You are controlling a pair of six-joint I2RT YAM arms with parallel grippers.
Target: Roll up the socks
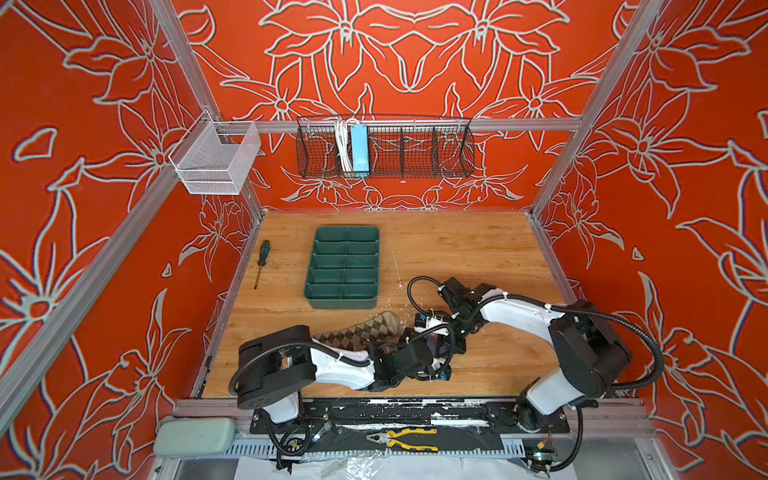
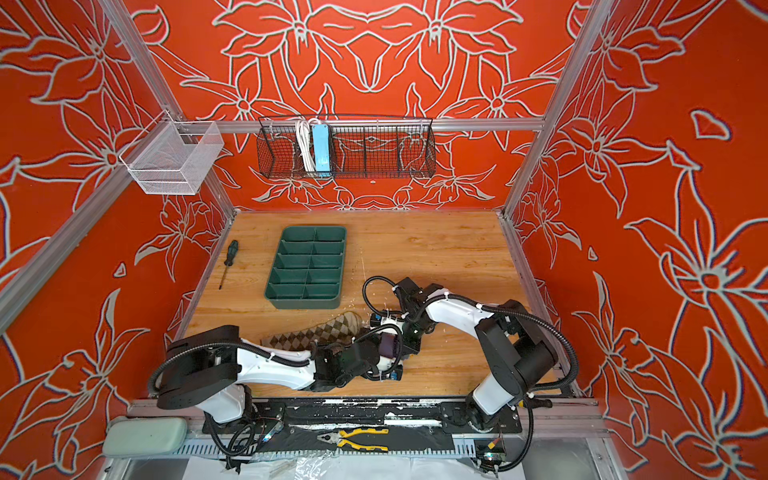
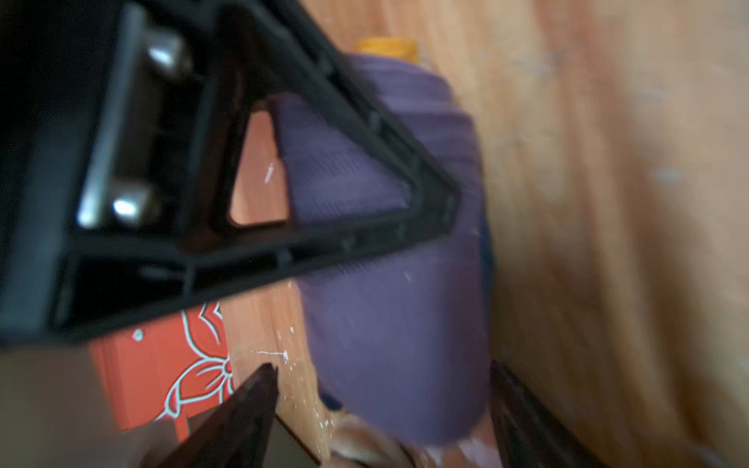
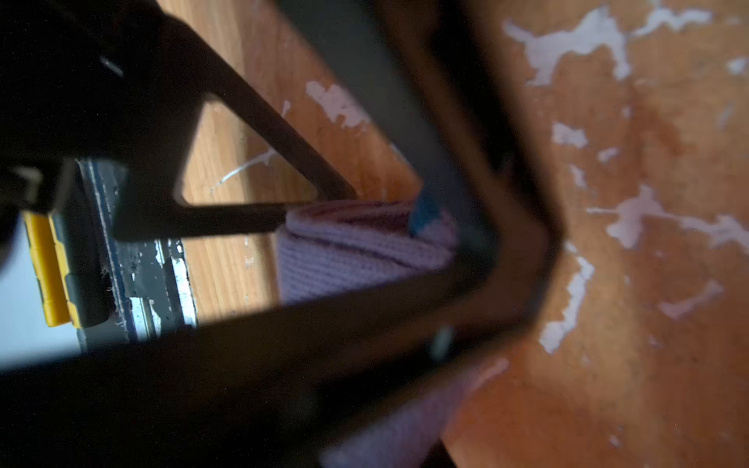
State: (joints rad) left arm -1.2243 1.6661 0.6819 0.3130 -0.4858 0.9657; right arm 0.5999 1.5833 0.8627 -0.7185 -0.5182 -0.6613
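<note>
Purple sock (image 3: 389, 324): rolled, yellow cuff (image 3: 385, 48) showing at one end, lying on the wooden table (image 1: 478, 257) near centre, just right of the argyle sock (image 1: 365, 330). Right gripper (image 4: 405, 251): pinching the roll's fabric. Left gripper (image 3: 385, 377): jaws spread, straddling the roll; contact unclear.

This was a robotics lab test cell: white-and-black robot arms (image 1: 340, 368) worked a scuffed wooden tabletop (image 1: 457, 249), boxed in by silver aluminium frame rails (image 1: 519, 124) and orange floral-print walls (image 1: 62, 104), with yellow-handled pliers (image 1: 409, 438), a black-handled screwdriver (image 1: 262, 259) and a black wire basket (image 1: 415, 153) nearby.
</note>
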